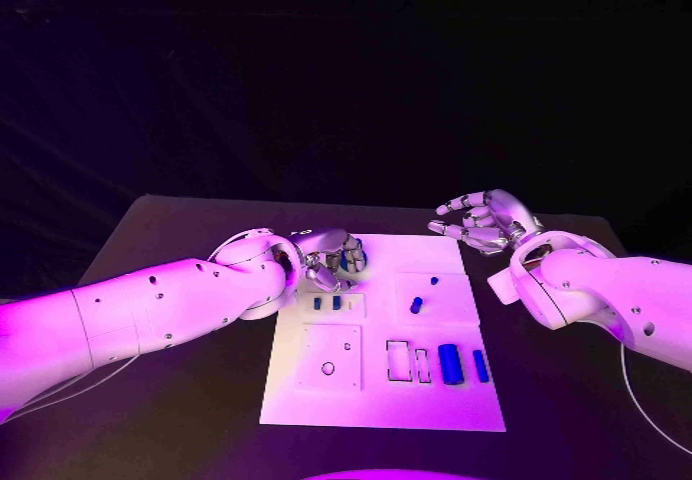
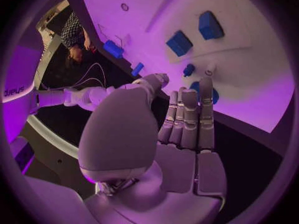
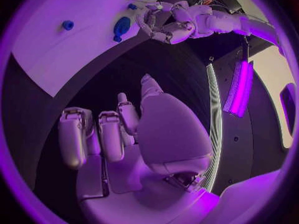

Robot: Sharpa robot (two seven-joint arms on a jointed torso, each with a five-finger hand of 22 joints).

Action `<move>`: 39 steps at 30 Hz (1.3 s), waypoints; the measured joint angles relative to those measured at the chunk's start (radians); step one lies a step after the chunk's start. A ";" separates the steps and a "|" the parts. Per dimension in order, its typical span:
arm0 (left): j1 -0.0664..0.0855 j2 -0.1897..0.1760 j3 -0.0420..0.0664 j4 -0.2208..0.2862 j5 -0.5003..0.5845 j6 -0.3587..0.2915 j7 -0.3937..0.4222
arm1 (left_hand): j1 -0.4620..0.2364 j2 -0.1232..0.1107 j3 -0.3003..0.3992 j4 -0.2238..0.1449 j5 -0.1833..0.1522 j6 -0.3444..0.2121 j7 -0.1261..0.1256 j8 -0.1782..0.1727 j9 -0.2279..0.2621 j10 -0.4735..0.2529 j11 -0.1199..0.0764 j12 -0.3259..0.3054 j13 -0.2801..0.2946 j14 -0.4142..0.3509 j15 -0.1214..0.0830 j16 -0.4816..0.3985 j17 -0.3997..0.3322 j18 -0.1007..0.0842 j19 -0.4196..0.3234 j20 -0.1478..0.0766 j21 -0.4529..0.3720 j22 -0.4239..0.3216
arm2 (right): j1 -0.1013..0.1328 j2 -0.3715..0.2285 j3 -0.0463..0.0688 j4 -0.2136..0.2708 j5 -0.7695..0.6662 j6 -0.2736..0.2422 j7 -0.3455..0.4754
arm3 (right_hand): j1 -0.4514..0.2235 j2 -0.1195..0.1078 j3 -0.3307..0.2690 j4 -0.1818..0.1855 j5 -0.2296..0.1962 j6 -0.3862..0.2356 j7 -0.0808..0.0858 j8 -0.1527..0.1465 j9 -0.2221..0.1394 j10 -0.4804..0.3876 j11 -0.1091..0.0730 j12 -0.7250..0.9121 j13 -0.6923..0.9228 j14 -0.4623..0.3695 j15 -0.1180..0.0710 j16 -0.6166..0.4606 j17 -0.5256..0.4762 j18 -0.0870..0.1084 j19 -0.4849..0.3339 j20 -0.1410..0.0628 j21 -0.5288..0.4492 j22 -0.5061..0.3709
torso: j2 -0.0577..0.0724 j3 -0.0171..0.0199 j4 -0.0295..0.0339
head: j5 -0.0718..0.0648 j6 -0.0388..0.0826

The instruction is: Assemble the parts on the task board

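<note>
The white task board [image 1: 382,395] lies in the middle of the black table. My left hand [image 1: 332,255] hovers over its far left corner, fingers straight and close together, thumb apart, nothing between them. The fingertips [image 2: 206,84] reach a round blue part [image 2: 215,95] on the board [image 2: 249,74], beside a small blue peg [image 2: 188,69]. Two blue blocks [image 2: 179,43] sit in a recess nearby [image 1: 326,302]. My right hand [image 1: 483,220] is raised off the board's far right corner, fingers spread and empty. Two long blue cylinders [image 1: 450,362] lie at the board's near right.
A small blue piece [image 1: 415,305] stands mid-board, with empty rectangular slots [image 1: 397,360] near the cylinders. In the right wrist view a blue knob [image 3: 67,25] sits on the board [image 3: 74,55], and bare black table lies under the right hand [image 3: 118,134].
</note>
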 measured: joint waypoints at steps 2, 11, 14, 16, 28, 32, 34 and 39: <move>0.000 0.008 -0.001 -0.012 -0.024 0.011 -0.004 | 0.000 0.000 -0.003 0.000 -0.004 0.008 -0.001 0.000 -0.005 0.000 0.000 0.000 -0.003 0.007 0.000 0.017 0.013 0.000 0.002 0.002 0.004 0.002 | 0.000 0.001 0.000 0.000 0.000 0.000 0.000 | 0.000 0.000 0.000 0.000 0.000 0.000 0.000 0.000 0.000 0.000 0.000 0.000 0.000 0.000 0.000 0.000 0.000 0.000 0.000 0.000 0.000 0.000 | 0.000 0.0002 0.0000 | 0.000 0.000; -0.003 0.049 -0.002 -0.060 -0.101 0.045 -0.022 | 0.000 0.000 -0.006 0.002 -0.008 0.021 -0.006 -0.011 -0.017 -0.004 0.004 -0.008 -0.014 0.014 0.000 0.035 0.020 0.000 0.004 0.004 0.008 0.007 | 0.000 0.004 0.000 -0.001 0.000 0.000 0.001 | 0.000 0.000 0.000 0.000 0.000 0.000 0.000 0.000 0.000 0.000 0.000 0.000 0.000 0.000 0.000 0.000 0.000 0.000 0.000 0.000 0.000 0.000 | 0.000 0.0003 -0.0001 | 0.000 0.002; -0.003 0.055 -0.002 -0.067 -0.116 0.060 -0.030 | 0.000 0.000 -0.006 0.002 -0.008 0.025 -0.010 -0.011 -0.021 -0.005 0.005 -0.008 -0.018 0.014 0.000 0.040 0.019 0.000 0.004 0.004 0.012 0.008 | 0.000 0.004 0.000 -0.001 0.000 0.000 0.001 | 0.000 0.000 0.000 0.000 0.000 0.000 0.000 0.000 0.000 0.000 0.000 0.000 0.000 0.000 0.000 0.000 0.000 0.000 0.000 0.000 0.000 0.000 | 0.000 0.0001 -0.0005 | 0.000 0.001; -0.003 0.058 -0.002 -0.071 -0.125 0.071 -0.038 | 0.000 0.000 -0.006 0.002 -0.008 0.031 -0.008 -0.012 -0.024 -0.005 0.005 -0.012 -0.021 0.016 0.002 0.046 0.022 0.000 0.004 0.004 0.012 0.009 | 0.000 0.004 0.000 -0.001 0.000 0.000 0.001 | 0.000 0.000 0.000 0.000 0.000 0.000 0.000 0.000 0.000 0.000 0.000 0.000 0.000 0.000 0.000 0.000 0.000 0.000 0.000 0.000 0.000 0.000 | 0.000 0.0001 -0.0003 | 0.000 0.000; -0.002 0.068 0.000 -0.078 -0.149 0.099 -0.064 | 0.023 0.023 0.032 -0.027 -0.013 0.097 -0.011 -0.039 -0.057 0.038 -0.011 -0.012 -0.043 0.058 -0.008 0.115 0.073 0.000 0.007 0.000 0.056 0.040 | 0.000 0.006 0.000 -0.001 0.000 0.000 0.001 | 0.000 0.000 0.000 0.000 0.000 0.000 0.000 0.000 0.000 0.000 0.000 0.000 0.000 0.000 0.000 0.000 0.000 0.000 0.000 0.000 0.000 0.000 | 0.000 -0.0002 0.0007 | -0.002 0.000; -0.002 0.069 0.001 -0.078 -0.152 0.102 -0.068 | 0.032 0.032 0.050 -0.039 -0.013 0.120 -0.015 -0.045 -0.065 0.061 -0.017 -0.012 -0.047 0.081 -0.013 0.143 0.102 0.000 0.014 -0.006 0.077 0.059 | 0.000 0.006 0.000 -0.001 0.000 0.000 0.001 | 0.000 0.000 0.000 0.000 0.000 0.000 0.000 0.000 0.000 0.000 0.000 0.000 0.000 0.000 0.000 0.000 0.000 0.000 0.000 0.000 0.000 0.000 | 0.000 -0.0003 0.0006 | -0.001 0.000; -0.002 0.068 0.001 -0.078 -0.153 0.105 -0.069 | 0.032 0.032 0.058 -0.047 -0.013 0.132 -0.013 -0.046 -0.069 0.074 -0.025 -0.007 -0.048 0.096 -0.019 0.159 0.121 0.000 0.021 -0.013 0.097 0.080 | 0.000 0.006 0.000 -0.002 0.000 0.000 0.001 | 0.000 0.000 0.000 0.000 0.000 0.000 0.000 0.000 0.000 0.000 0.000 0.000 0.000 0.000 0.000 0.000 0.000 0.000 0.000 0.000 0.000 0.000 | 0.000 -0.0003 0.0007 | -0.001 -0.001; -0.002 0.068 0.000 -0.077 -0.155 0.110 -0.073 | 0.044 0.044 0.082 -0.071 -0.013 0.155 -0.015 -0.057 -0.077 0.103 -0.037 0.011 -0.047 0.136 -0.032 0.195 0.170 0.000 0.051 -0.025 0.152 0.143 | 0.000 0.006 0.000 -0.002 0.000 0.000 0.002 | 0.000 0.000 0.000 0.000 0.000 0.000 0.000 0.000 0.000 0.000 0.000 0.000 0.000 0.000 0.000 0.000 0.000 0.000 0.000 0.000 0.000 0.000 | 0.000 -0.0003 0.0007 | -0.001 -0.002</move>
